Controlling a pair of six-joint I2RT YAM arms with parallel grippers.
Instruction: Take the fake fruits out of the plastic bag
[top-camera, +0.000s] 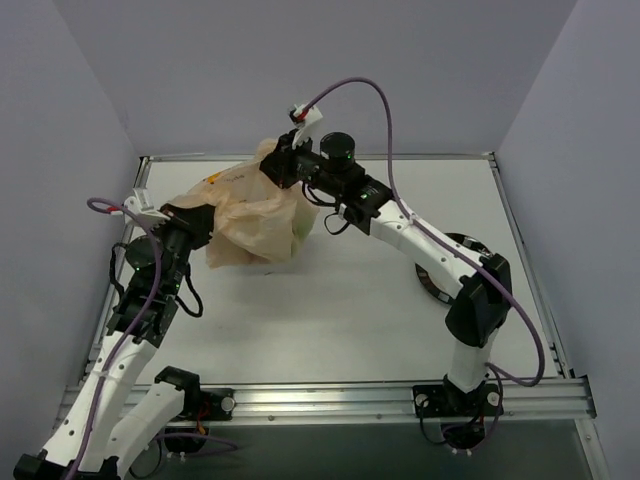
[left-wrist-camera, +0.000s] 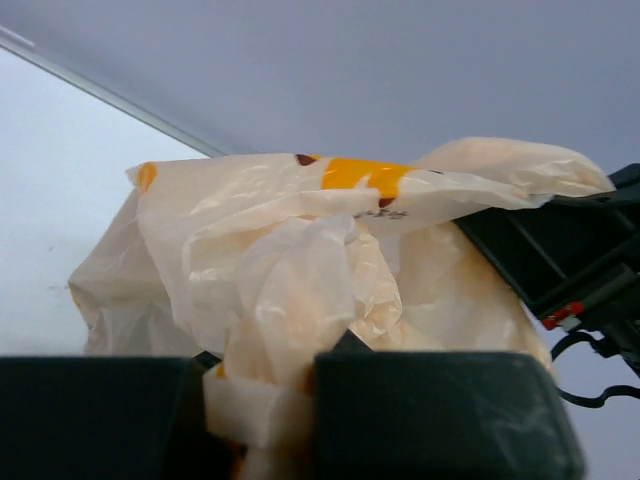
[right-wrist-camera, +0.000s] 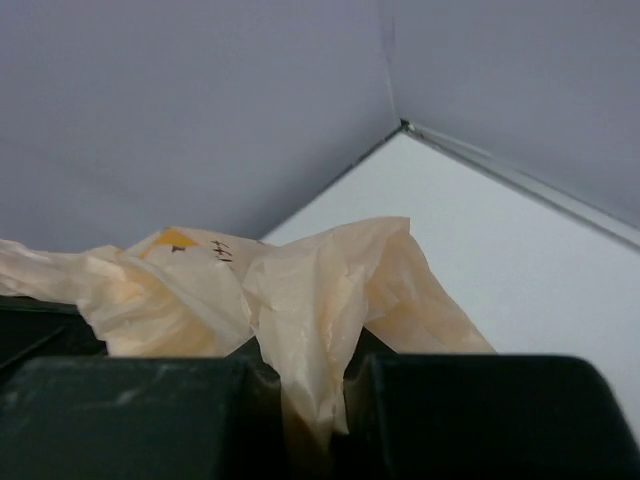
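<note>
The plastic bag, peach-orange and crinkled, hangs lifted over the back left of the table, stretched between both grippers. My left gripper is shut on a bunched fold of the bag at its left side; the fold shows pinched between the dark fingers in the left wrist view. My right gripper is shut on the bag's top far edge; the pinched fold shows in the right wrist view. No fake fruits show in any view; the bag hides whatever is inside it.
A dark round plate lies on the right of the table, partly hidden under the right arm. Grey walls stand close behind and at both sides. The metal rail runs along the near edge.
</note>
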